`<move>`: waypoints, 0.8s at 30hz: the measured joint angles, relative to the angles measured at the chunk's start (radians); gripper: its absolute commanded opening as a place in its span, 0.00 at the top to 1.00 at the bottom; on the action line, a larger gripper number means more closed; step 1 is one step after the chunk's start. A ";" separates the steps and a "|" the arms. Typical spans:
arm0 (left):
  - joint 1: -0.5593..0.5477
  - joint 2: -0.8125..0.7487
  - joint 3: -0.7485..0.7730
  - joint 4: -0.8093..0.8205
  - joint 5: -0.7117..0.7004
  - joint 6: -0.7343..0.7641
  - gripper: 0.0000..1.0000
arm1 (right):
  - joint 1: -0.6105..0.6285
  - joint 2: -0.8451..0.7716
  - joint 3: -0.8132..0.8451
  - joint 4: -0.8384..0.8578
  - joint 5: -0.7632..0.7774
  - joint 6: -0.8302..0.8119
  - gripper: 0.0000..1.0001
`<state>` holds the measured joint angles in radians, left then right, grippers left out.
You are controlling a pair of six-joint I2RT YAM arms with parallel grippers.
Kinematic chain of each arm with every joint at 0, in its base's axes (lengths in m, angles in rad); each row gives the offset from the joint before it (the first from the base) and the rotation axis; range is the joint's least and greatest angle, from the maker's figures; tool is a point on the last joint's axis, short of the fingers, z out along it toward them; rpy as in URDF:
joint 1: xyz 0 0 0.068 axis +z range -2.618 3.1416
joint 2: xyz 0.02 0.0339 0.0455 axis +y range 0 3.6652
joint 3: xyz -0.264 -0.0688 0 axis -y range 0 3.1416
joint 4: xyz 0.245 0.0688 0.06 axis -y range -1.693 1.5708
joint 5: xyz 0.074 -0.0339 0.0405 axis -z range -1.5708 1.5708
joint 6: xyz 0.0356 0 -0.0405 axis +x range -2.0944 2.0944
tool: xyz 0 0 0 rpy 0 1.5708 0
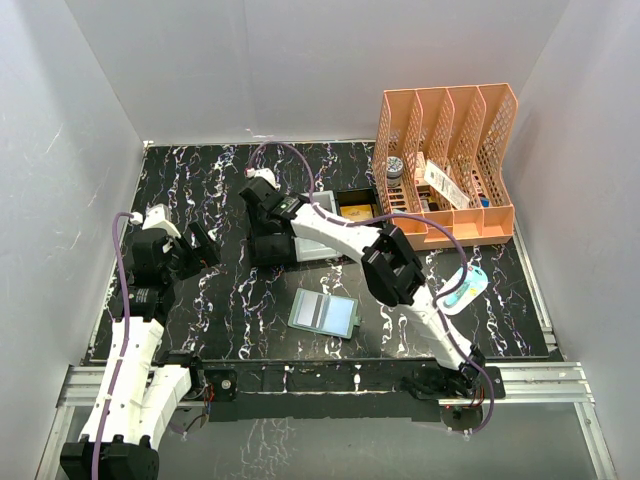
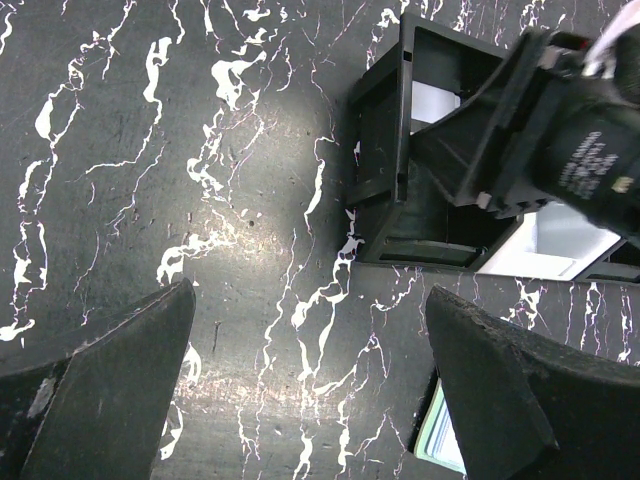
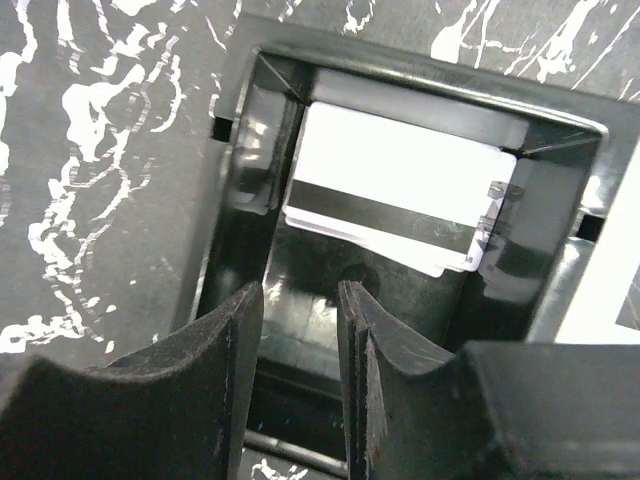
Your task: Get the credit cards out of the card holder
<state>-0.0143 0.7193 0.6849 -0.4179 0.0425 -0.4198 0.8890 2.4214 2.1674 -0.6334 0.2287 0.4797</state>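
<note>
The card holder (image 1: 325,313) lies open on the table in front of the arms, its pale blue-green inside facing up. Its edge shows by my left gripper's right finger in the left wrist view (image 2: 440,440). I cannot tell what its pockets hold. My left gripper (image 1: 197,246) is open wide and empty, hovering over bare table (image 2: 310,300). My right gripper (image 1: 262,200) hangs over a black tray (image 1: 268,248), jaws a small gap apart with nothing between them (image 3: 300,295). White credit cards (image 3: 400,190) with a black stripe lie inside that tray (image 3: 240,150).
A white tray (image 1: 320,228) and another black tray (image 1: 355,207) stand right of the first one. An orange slotted organizer (image 1: 445,160) stands at the back right. A blue and white object (image 1: 465,290) lies at the right. White walls enclose the table.
</note>
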 measured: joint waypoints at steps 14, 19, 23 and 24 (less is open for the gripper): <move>0.000 0.002 -0.011 0.015 0.026 0.002 0.01 | 0.000 -0.557 -0.497 0.121 0.022 0.104 0.40; 0.000 0.002 -0.017 0.023 0.051 0.008 0.01 | -0.001 -0.818 -0.818 0.180 0.064 0.209 0.35; 0.000 0.008 -0.018 0.031 0.086 0.013 0.01 | -0.002 -0.981 -1.090 0.244 0.050 0.316 0.36; 0.000 0.014 -0.020 0.034 0.100 0.013 0.01 | -0.002 -1.027 -1.170 0.269 0.036 0.352 0.36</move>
<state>-0.0143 0.7330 0.6651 -0.3843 0.1429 -0.4068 0.8871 1.3945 0.9974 -0.3641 0.2646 0.8318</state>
